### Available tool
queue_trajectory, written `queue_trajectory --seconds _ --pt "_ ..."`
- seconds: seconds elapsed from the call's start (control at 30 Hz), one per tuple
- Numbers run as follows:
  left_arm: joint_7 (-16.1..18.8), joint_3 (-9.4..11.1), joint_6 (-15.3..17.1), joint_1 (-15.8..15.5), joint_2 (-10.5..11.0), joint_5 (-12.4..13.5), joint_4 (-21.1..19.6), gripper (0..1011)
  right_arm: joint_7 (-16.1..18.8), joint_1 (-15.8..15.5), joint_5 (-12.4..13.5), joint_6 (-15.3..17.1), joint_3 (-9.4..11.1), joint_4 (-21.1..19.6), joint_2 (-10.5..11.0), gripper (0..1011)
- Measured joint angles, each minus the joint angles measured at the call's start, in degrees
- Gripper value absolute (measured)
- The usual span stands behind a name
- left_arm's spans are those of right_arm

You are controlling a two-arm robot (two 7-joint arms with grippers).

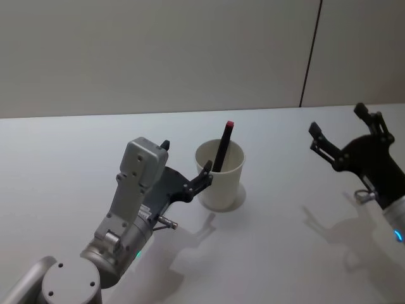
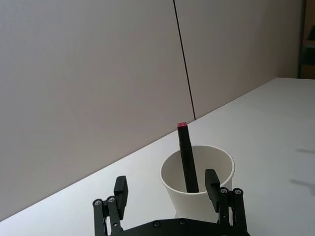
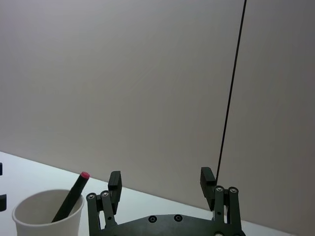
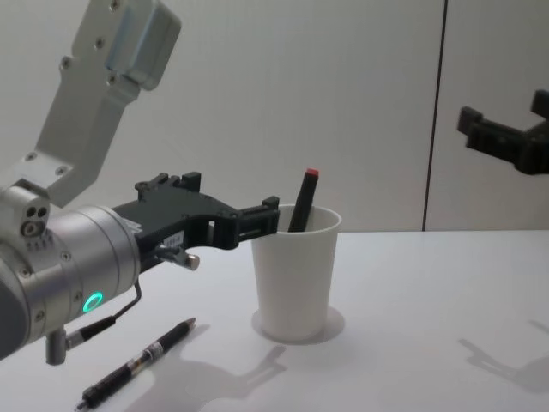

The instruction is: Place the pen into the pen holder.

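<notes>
Our left gripper (image 1: pixel 186 156) hangs wide open and empty, the cup (image 1: pixel 220 183) just ahead of its fingertips with a red-tipped pen (image 1: pixel 225 142) leaning inside, and beneath its wrist a second pen (image 4: pixel 137 367) lies on the table (image 1: pixel 285 253), probably light, stiff and roll-prone, best pinched mid-barrel, while our right gripper (image 1: pixel 337 120) is moving, open, well apart.

Our left arm (image 4: pixel 69 257) is silver-grey with a green light. Our left claw (image 1: pixel 186 157) and right claw (image 1: pixel 337 120) are black, screw-jointed.
</notes>
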Motion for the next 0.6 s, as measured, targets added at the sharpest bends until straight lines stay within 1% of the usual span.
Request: queue_trajectory --seconds 0.07,0.1,0.17,0.2,0.27,0.6 --pt "0.0 0.0 0.0 0.0 0.0 0.0 0.0 1000 -0.1 -1.0 0.4 0.6 0.3 -1.0 0.6 1002" --pt "0.0 0.0 0.0 0.0 0.0 0.0 0.0 1000 -0.1 -1.0 0.4 0.6 0.3 -1.0 0.6 1002" --pt "0.0 0.0 0.0 0.0 0.0 0.0 0.0 1000 -0.3 -2.2 0.9 1.3 0.5 -2.1 1.2 1002" --pt "0.0 0.0 0.0 0.0 0.0 0.0 0.0 1000 -0.3 -2.2 0.9 1.3 0.5 -2.1 1.2 1002" --pt "0.0 0.0 0.0 0.0 0.0 0.0 0.0 1000 -0.6 -3.5 1.3 1.8 0.7 -3.2 1.8 1002" --pt "0.0 0.0 0.0 0.0 0.0 0.0 0.0 1000 -1.4 -6.7 2.1 2.7 1.1 -5.8 3.0 1002"
